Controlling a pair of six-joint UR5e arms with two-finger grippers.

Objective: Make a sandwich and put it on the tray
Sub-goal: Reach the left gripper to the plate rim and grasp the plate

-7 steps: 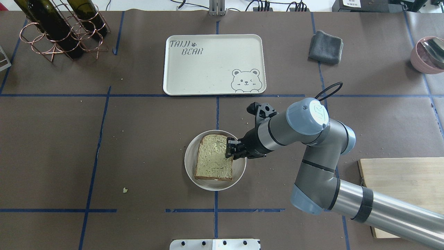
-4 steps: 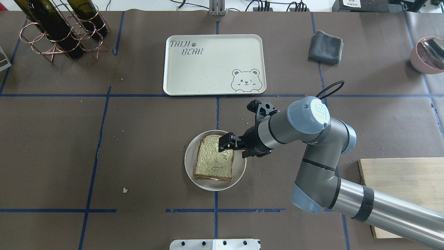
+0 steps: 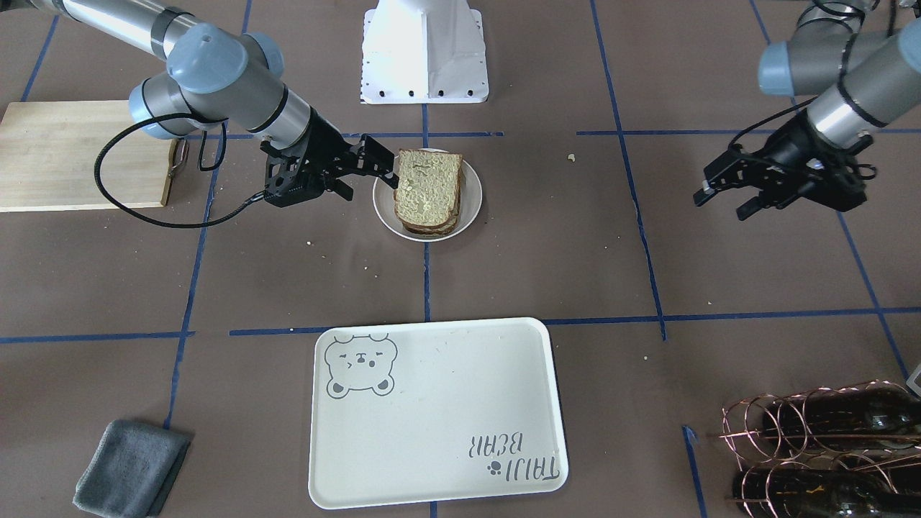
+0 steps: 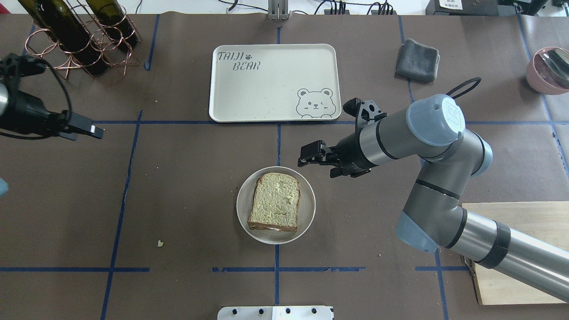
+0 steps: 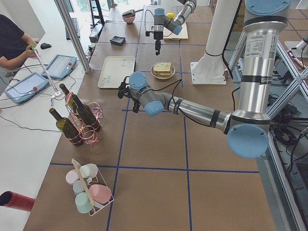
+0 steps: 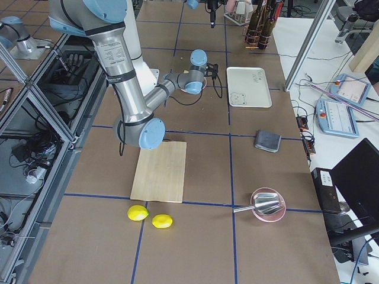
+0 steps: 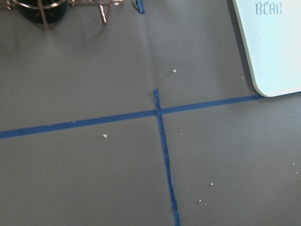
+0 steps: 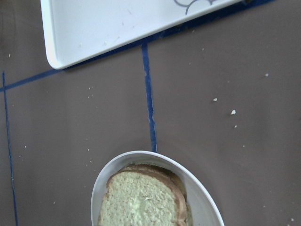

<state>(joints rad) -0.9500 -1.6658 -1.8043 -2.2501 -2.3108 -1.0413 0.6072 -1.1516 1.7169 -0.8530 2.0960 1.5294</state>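
The sandwich [image 4: 275, 202], two tan bread slices stacked, lies on a small round white plate [image 4: 242, 200] at mid-table. It also shows in the front view [image 3: 428, 187] and the right wrist view [image 8: 141, 197]. The egg is hidden between the slices. The cream tray [image 4: 275, 82] with the bear drawing lies beyond the plate and holds nothing. My right gripper [image 4: 305, 158] is open and empty, above the table just past the plate's far right rim. My left gripper [image 3: 719, 201] hovers far to the left, open and empty.
A copper rack with wine bottles [image 4: 80, 40] stands at the far left. A folded grey cloth [image 4: 417, 60] lies right of the tray. A pale wooden cutting board [image 4: 520, 231] is at the near right, a pink bowl [image 4: 549, 69] at the far right edge.
My right gripper let go of the top slice, opened and drew back up and away from the plate towards the tray. My left arm has come into the overhead view at the left.
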